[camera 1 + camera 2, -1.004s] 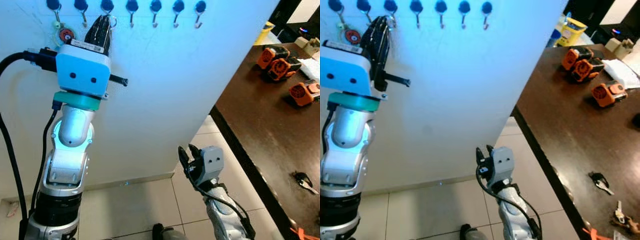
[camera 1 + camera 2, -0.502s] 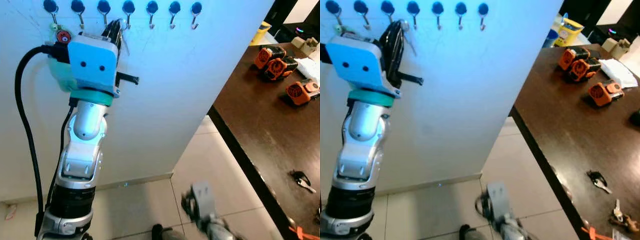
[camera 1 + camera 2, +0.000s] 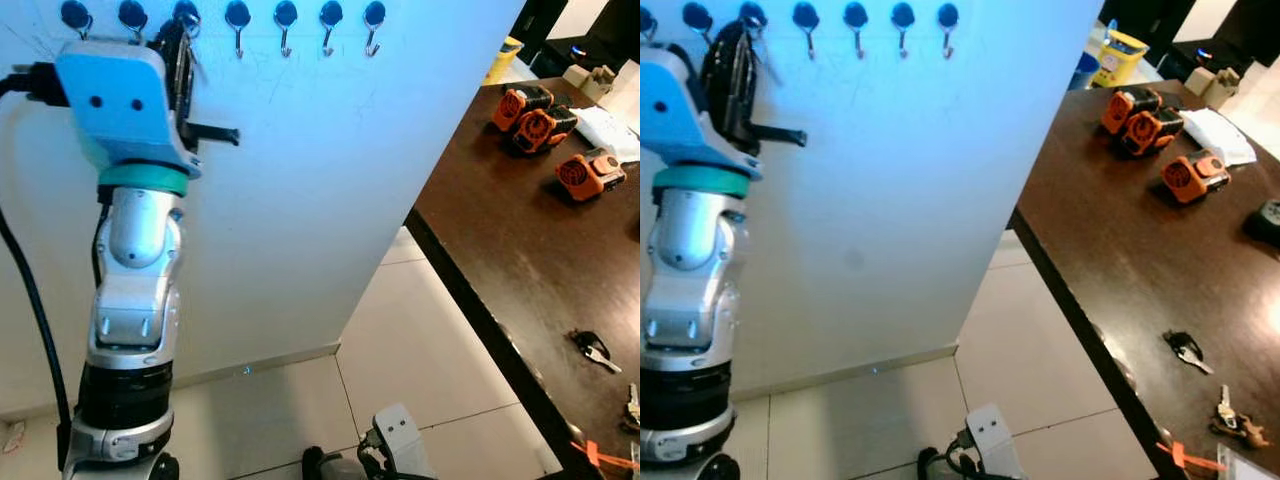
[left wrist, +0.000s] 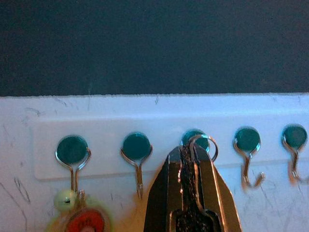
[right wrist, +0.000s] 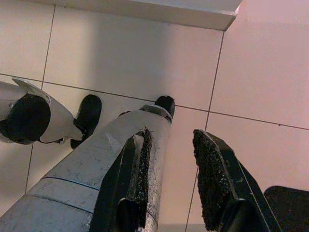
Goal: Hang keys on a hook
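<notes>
Up at the white wall's hook rail [image 4: 159, 128], the key [image 4: 189, 193] stands upright, long axis vertical, its ring [image 4: 203, 144] uppermost and overlapping the third hook [image 4: 194, 137] from the left. Pressed together on the key's ring, the left gripper [image 4: 191, 193] points up at the rail. Farther left, a red-tagged bunch [image 4: 81, 220] hangs from the first hook [image 4: 72, 150]. Low over the floor tiles [image 5: 120, 53], the right gripper [image 5: 176, 179] hangs with fingers spread, holding nothing.

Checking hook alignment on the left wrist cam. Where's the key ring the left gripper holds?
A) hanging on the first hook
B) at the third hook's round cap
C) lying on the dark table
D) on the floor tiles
B: the left gripper holds the key ring up against the third hook, counting from the one with the orange tag.
</notes>
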Tool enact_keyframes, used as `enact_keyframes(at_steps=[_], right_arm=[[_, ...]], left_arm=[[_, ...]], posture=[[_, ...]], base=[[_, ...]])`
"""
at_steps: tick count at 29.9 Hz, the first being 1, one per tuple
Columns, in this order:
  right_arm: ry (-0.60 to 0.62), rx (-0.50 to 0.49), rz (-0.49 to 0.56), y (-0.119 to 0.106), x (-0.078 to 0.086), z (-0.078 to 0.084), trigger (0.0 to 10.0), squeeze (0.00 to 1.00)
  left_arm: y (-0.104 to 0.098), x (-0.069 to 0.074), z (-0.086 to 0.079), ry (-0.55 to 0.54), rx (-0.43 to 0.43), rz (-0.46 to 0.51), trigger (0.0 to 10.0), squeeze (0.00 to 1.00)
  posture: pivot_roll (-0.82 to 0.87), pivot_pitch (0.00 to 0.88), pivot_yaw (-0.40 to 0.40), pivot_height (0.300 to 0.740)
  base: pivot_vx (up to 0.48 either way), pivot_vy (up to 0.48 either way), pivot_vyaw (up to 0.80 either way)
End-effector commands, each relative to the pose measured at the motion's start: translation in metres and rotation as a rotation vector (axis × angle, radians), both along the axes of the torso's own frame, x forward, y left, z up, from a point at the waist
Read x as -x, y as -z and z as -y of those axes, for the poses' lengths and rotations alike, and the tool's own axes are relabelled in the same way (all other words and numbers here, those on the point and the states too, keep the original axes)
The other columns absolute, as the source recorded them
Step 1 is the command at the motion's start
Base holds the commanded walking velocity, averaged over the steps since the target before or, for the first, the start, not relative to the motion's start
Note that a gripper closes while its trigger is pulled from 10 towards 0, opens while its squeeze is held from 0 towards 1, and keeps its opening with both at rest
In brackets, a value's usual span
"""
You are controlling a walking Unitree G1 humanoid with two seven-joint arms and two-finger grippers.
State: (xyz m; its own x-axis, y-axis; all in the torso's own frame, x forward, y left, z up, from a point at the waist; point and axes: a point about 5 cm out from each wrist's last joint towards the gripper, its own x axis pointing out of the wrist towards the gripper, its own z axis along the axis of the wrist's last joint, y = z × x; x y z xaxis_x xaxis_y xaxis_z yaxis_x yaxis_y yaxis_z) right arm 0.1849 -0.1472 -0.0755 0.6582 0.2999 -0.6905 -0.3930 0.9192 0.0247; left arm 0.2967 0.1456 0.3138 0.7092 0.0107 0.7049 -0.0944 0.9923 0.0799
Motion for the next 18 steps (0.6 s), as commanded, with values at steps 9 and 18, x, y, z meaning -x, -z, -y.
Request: enact_keyframes(at_steps=[9, 18], right_arm=[[0.027, 0.002, -0.067, 0.009, 0.016, 0.007, 10.0, 0.00], [0.034, -0.006, -0.068, 0.009, 0.017, 0.007, 10.0, 0.00]], left_arm=[[0.015, -0.001, 0.000, 0.001, -0.046, -0.070, 10.0, 0.00], [0.012, -0.006, -0.003, -0.030, -0.029, -0.073, 10.0, 0.00]], posture=[[-0.11, 0.094, -0.034, 0.740], [-0.12, 0.094, -0.028, 0.740]], base=[[0.000, 0.000, 0.00], [0.000, 0.000, 0.00]])
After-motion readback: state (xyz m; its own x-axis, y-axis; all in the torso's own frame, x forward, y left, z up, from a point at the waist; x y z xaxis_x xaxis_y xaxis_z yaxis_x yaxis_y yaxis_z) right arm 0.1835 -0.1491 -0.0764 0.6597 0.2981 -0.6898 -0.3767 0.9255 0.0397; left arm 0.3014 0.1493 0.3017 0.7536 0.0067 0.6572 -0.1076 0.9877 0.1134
